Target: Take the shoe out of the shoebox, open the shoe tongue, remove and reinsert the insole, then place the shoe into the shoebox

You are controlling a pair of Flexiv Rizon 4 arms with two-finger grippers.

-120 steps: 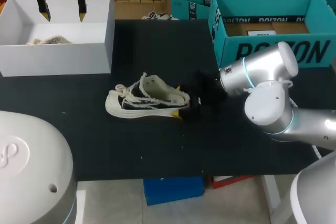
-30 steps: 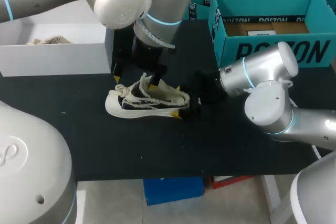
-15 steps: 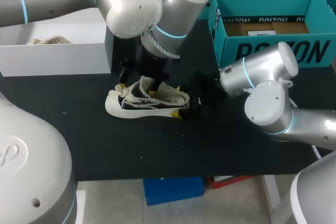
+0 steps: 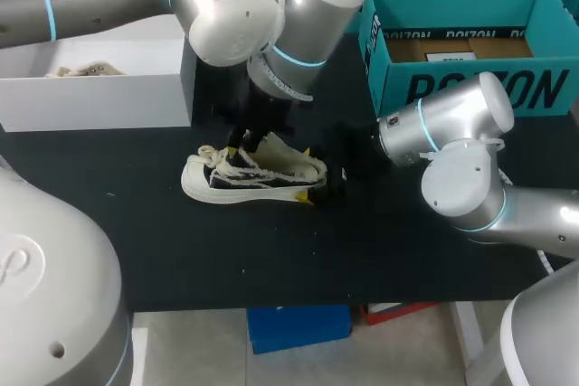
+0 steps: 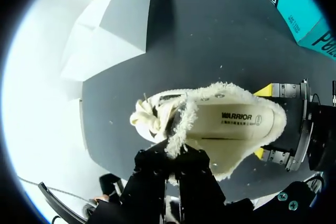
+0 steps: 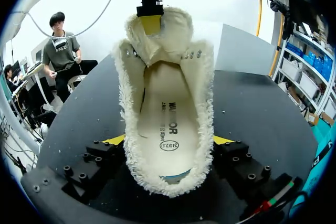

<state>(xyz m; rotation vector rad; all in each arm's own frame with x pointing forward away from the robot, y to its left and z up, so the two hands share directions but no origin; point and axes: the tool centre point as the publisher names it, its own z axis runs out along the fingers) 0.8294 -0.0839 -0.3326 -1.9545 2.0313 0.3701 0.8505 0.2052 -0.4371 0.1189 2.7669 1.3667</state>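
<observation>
Shoe (image 4: 258, 174) rests on the table (image 4: 407, 250) outside the shoebox (image 4: 99, 101), heel clamped from both sides by the right gripper (image 6: 168, 140), evidently to steady it, while the left gripper (image 4: 244, 144) sits at the tongue (image 6: 149, 40), nearly closed.

I find the shoe (image 4: 271, 169), a cream low sneaker with frayed edges and dark side panels, upright on its sole at frame centre, toe pointing left. Its insole (image 6: 167, 129) lies seated inside. The white shoebox (image 4: 99, 101) stands open at upper left, close by.
</observation>
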